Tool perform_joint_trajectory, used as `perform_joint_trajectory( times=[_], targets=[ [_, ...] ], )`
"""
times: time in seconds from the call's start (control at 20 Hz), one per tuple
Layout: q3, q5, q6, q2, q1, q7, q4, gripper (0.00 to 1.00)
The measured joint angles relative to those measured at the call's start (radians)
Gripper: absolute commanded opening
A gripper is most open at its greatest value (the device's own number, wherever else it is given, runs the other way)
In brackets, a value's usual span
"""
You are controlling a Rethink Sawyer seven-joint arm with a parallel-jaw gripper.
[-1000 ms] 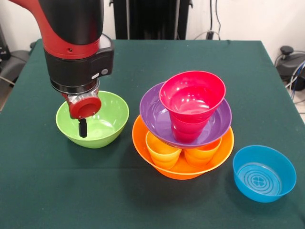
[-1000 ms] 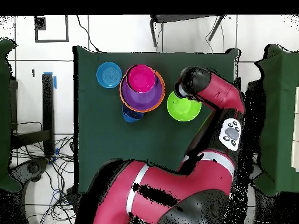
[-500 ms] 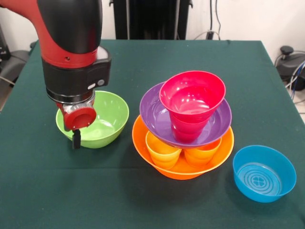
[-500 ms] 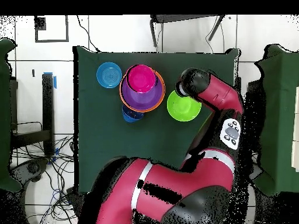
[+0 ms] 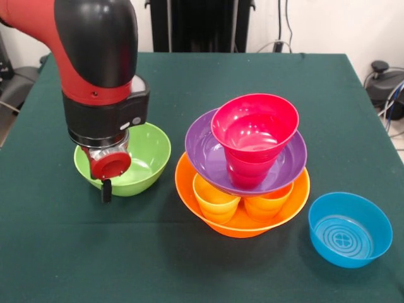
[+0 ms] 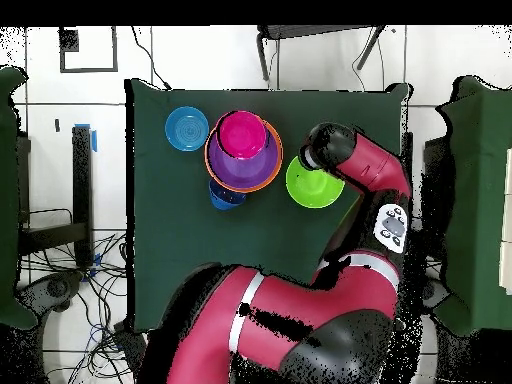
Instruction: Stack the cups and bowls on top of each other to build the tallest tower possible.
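The tower stands at mid table. Its base is the big orange bowl (image 5: 240,222), which holds a yellow-orange cup (image 5: 216,199) and an orange cup (image 5: 268,203). The purple bowl (image 5: 203,154) rests on them. A red cup (image 5: 247,173) stands in it, with the red bowl (image 5: 255,123) on top. The lime green bowl (image 5: 150,148) sits alone to the tower's left. My gripper (image 5: 106,189) hangs low at this bowl's near rim, and the wrist hides most of it. The light green cup is out of view.
The light blue bowl (image 5: 349,228) with a ringed base sits at the near right. In the overhead view the dark blue bowl (image 6: 224,197) peeks out beside the tower (image 6: 243,150). The arm (image 6: 360,165) reaches over the lime green bowl (image 6: 315,186).
The gripper has come lower at the lime green bowl. The bowls and cups have not moved.
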Motion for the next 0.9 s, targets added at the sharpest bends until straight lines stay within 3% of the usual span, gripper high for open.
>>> perform_joint_trajectory(
  times=[0.5, 0.55, 0.9],
  targets=[
    [0.000, 0.000, 0.019, 0.022, 0.000, 0.000, 0.000, 1.00],
    [0.000, 0.000, 0.018, 0.023, 0.000, 0.000, 0.000, 0.00],
    [-0.009, -0.001, 0.088, 0.010, 0.000, 0.000, -0.006, 0.00]
  ],
)
